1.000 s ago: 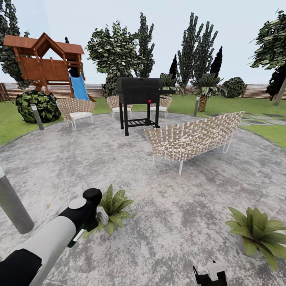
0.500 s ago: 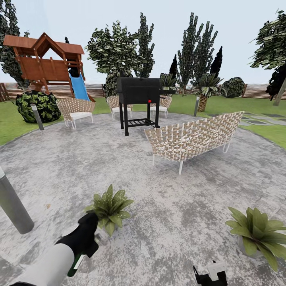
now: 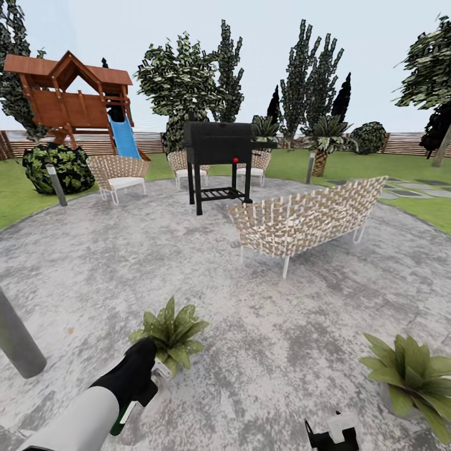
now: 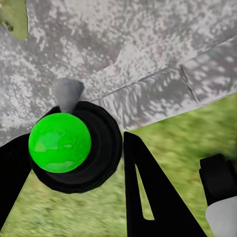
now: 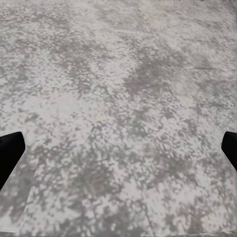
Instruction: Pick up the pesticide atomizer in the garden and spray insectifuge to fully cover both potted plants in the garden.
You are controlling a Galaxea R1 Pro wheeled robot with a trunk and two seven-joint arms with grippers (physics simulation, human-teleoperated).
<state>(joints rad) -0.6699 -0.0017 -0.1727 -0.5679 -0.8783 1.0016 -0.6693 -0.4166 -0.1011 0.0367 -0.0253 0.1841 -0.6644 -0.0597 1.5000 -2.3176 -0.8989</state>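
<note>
The left arm is reaching forward and down from the lower left of the head view, its white forearm sloping up to a black wrist. The left hand (image 3: 145,363) is sitting just beside the near potted plant (image 3: 169,331) on the patio (image 3: 263,351), toward its near edge. The pesticide atomizer (image 3: 125,413) is showing as a dark green body with a white label under that wrist; in the left wrist view its green round end (image 4: 59,142) is lying between the black fingers (image 4: 153,197), so the hand is gripping it closed. The second potted plant (image 3: 410,376) is standing well apart at the patio's right side. The right hand (image 5: 118,148) is hanging low over bare stone, fingers spread wide, holding nothing.
</note>
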